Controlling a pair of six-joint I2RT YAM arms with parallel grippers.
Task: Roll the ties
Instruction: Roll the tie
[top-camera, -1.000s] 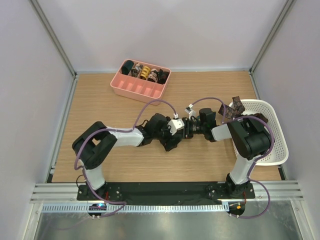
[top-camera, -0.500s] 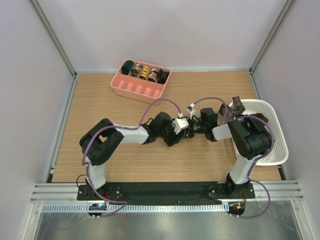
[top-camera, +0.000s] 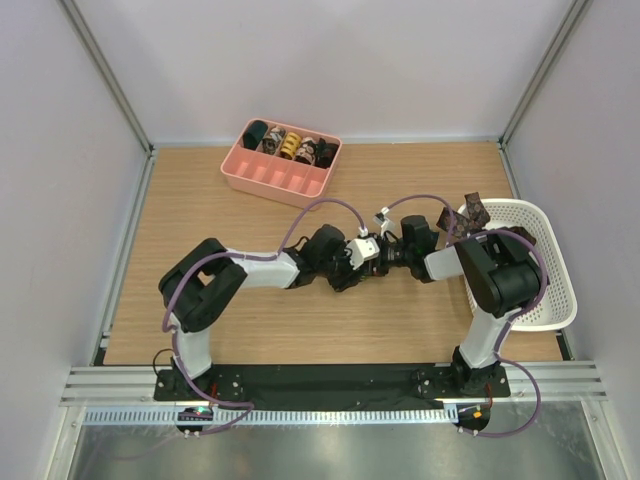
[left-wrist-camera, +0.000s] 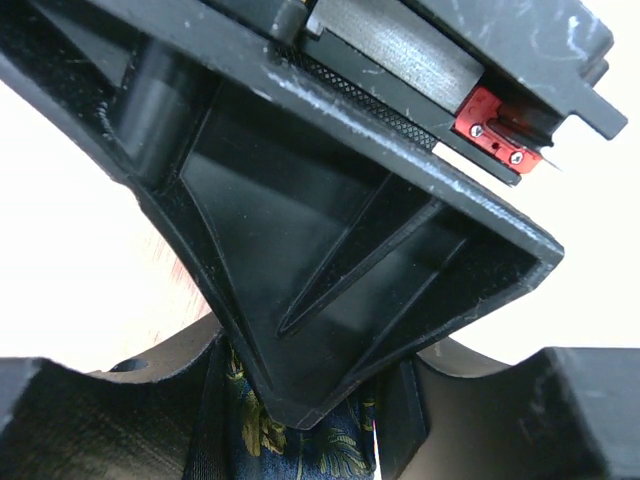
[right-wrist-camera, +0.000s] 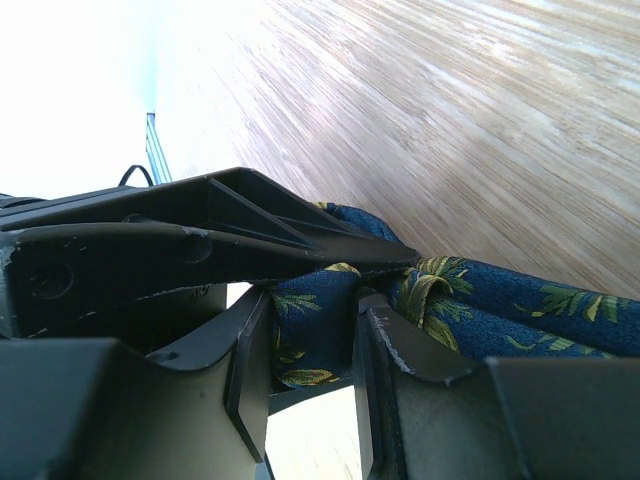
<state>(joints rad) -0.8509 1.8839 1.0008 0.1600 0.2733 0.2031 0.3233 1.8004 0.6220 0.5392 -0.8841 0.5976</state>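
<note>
The right claw (right-wrist-camera: 312, 335) is clamped on a bunched fold of the navy leaf-print tie (right-wrist-camera: 500, 310). The cloth fills the gap between its jaws and trails off to the right of them, over the table (right-wrist-camera: 450, 100). The left claw (left-wrist-camera: 300, 445) stands nose to nose with it. The same tie lies between its jaws, but a firm hold cannot be told.

Risks, as judged:
- Both claws crowd one small fold, so fingers may strike or pinch each other instead of cloth.
- A loose left hold would let the fabric slip and any turn unwind.

Likely a lab: white panels (top-camera: 330, 60), aluminium frame (top-camera: 108, 75).
</note>
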